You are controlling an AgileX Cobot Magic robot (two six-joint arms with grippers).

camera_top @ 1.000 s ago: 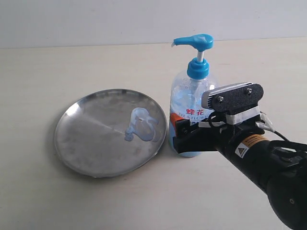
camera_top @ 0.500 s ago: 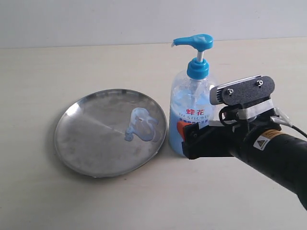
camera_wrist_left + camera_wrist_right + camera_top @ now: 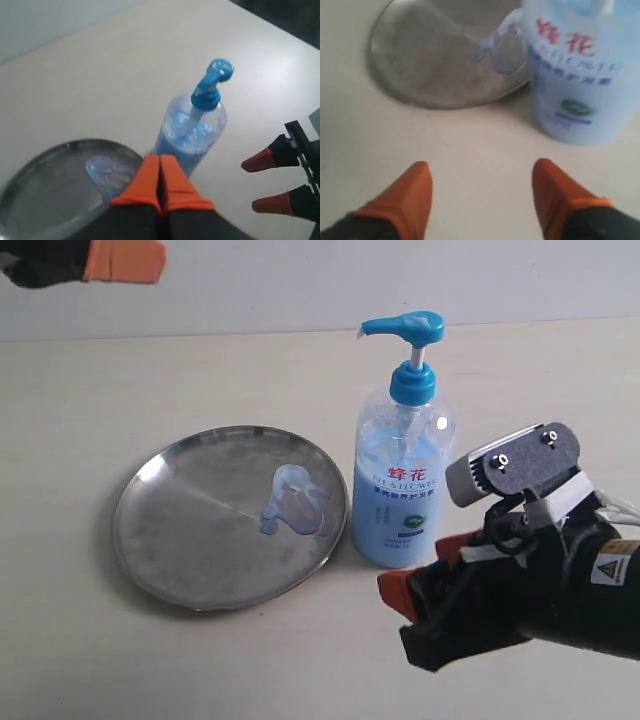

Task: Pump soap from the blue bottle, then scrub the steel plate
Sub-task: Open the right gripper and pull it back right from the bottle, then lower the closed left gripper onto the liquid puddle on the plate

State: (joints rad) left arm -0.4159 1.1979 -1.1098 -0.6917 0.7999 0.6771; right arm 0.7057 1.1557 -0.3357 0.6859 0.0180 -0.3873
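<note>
The blue bottle (image 3: 397, 480) stands upright beside the right rim of the steel plate (image 3: 190, 540), its pump head up. A pale blue blob of soap (image 3: 295, 502) lies on the plate's right side. My right gripper (image 3: 400, 602) is open and empty, low over the table in front of the bottle and apart from it; the bottle (image 3: 575, 75) and plate (image 3: 430, 65) fill its wrist view beyond the open gripper (image 3: 481, 167). My left gripper (image 3: 130, 258) is at the top left, high up. In its wrist view the left gripper (image 3: 159, 161) is shut and empty above the bottle (image 3: 192, 127) and soap (image 3: 106, 171).
The pale tabletop (image 3: 250, 660) runs back to a light wall (image 3: 300, 280). My right arm's black body (image 3: 560, 580) fills the lower right corner. The right gripper's orange fingertips (image 3: 260, 160) show in the left wrist view.
My right gripper has let go of the bottle's base and drawn back toward the front right, now open. The left gripper's orange tip has come into view at the top left.
</note>
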